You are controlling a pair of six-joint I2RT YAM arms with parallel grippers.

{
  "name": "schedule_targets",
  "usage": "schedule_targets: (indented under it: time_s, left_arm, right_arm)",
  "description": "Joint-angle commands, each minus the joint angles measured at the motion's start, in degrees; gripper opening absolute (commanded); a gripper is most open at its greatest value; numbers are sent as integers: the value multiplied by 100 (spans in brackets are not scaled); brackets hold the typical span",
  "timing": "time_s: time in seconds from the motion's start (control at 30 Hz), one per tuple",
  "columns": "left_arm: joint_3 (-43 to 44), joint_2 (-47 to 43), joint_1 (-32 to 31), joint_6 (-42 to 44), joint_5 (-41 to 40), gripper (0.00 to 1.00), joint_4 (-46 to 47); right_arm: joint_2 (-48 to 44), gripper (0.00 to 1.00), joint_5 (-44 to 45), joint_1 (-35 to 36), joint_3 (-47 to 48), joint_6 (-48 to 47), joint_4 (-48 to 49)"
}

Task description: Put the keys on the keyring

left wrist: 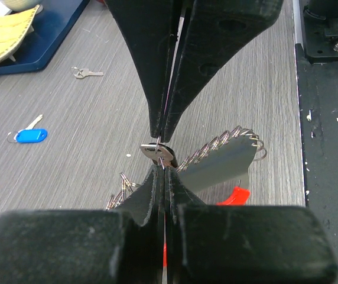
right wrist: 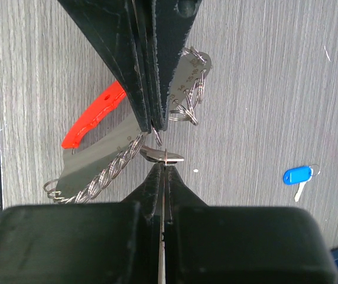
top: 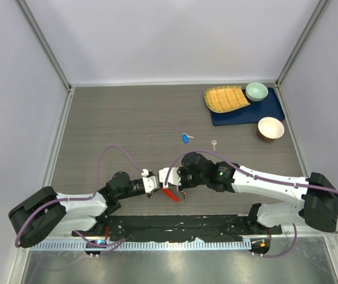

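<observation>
Clamping my left gripper point(left wrist: 160, 170) and right gripper point(right wrist: 163, 165) fully closed on a small key and the thin keyring point(right wrist: 111, 170); blue-headed key point(left wrist: 30, 135), plain silver key point(left wrist: 87, 73) not yet threaded.

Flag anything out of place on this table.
Nothing looks spilled or damaged. Two keys lie loose on the table, apart from the keyring: the blue-headed key and the plain silver key.

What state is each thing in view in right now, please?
Left gripper: jaws shut.
Right gripper: jaws shut.
Keyring: at the grippers; open or closed unclear.
Small key: between the two grippers' tips.
Blue key: loose on table, not threaded.
Silver key: loose on table, not threaded.
Green bowl: upright.
Brown bowl: upright, empty.
</observation>
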Motion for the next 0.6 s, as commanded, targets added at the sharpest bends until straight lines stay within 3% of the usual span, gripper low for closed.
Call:
schedule_targets:
  time_s: [0.0,0.57]
  left_arm:
    - [74,-68,2,52,-6,0,487]
    - [74,-68,2,61,-15,0,487]
  right_arm:
    - [-49,1,82,8,67,42,187]
    - [-31,1,-367,-1,93,-2,169]
